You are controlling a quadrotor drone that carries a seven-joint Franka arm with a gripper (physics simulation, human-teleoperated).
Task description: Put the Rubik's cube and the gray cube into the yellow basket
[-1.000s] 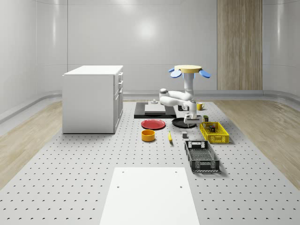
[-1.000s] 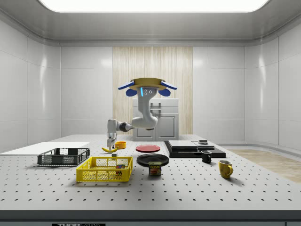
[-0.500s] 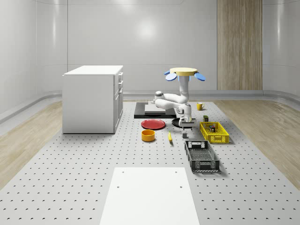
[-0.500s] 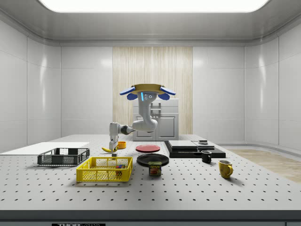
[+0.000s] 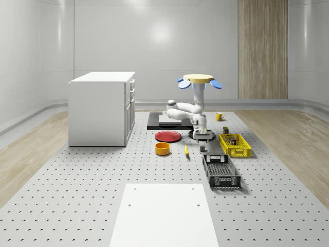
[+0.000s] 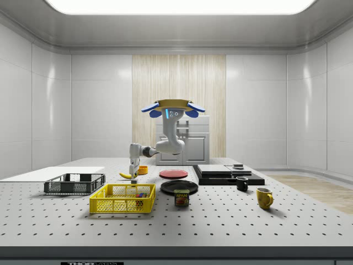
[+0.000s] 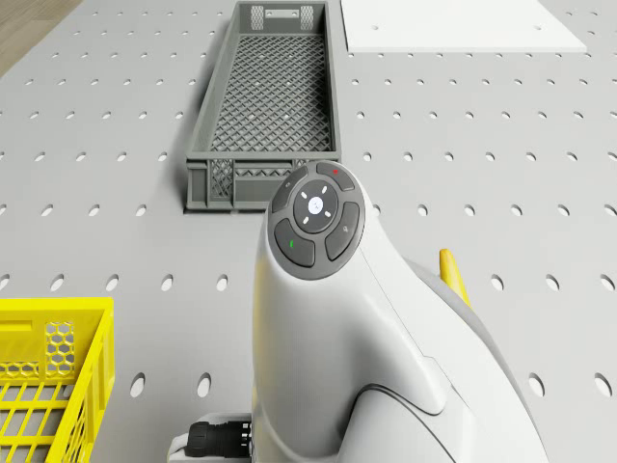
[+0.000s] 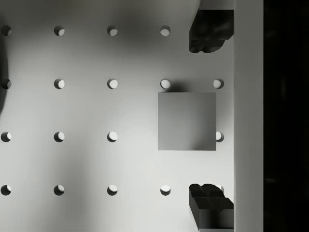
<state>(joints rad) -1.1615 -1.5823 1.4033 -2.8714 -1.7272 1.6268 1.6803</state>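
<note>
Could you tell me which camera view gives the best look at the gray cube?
The wrist view: the gray cube lies square between the two fingertips, apart from both. In the whole-scene view it is a small block under the gripper. In the side view, I cannot make it out.

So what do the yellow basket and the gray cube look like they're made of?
The yellow basket looks like molded plastic: bright uniform yellow, walls an open honeycomb lattice with a solid rim, as the drone view shows. The gray cube, on the table between the open jaws, is plain matte gray with sharp edges and no texture or shine; it could be plastic or painted wood, the look leaves that open.
</note>
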